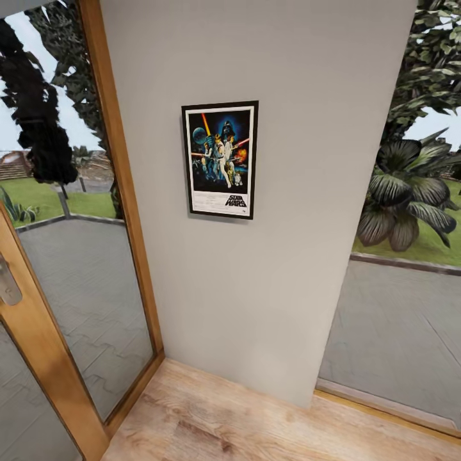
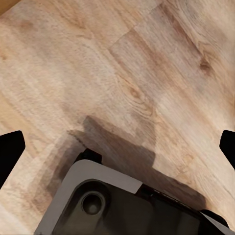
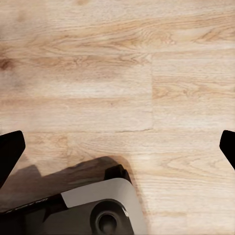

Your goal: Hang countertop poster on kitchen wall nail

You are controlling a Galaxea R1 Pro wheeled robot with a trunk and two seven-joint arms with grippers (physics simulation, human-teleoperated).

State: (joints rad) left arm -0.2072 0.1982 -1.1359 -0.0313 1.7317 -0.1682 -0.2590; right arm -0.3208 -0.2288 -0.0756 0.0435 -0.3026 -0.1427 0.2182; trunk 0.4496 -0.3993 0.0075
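One broad pale grey wall [image 1: 256,288] stands straight ahead in the head view, flanked by a wood-framed glass door [image 1: 83,275] on one side and a tall window [image 1: 410,256] onto garden plants on the other, with a light wooden floor [image 1: 211,422] at its foot. On that wall, at about the height of the upper third of the panel, hangs the poster [image 1: 219,159], black-framed, upright, very slightly tilted, flat against the plaster. No nail can be made out; presumably it sits hidden behind the frame.

Judged from how things lie, the hanging looks done, so the step in hand is to check and back off cleanly: keep both arms low and away from the frame, and move the base straight back rather than turning close to the wall, so nothing brushes the poster off.

Both wrist views look down on the same wooden floor and on part of the robot's own grey base [image 2: 122,205]. The left gripper [image 2: 117,147] has its fingers spread wide, their dark tips at opposite edges of its view, nothing between them. The right gripper [image 3: 117,147] is likewise wide apart and empty, touching nothing.
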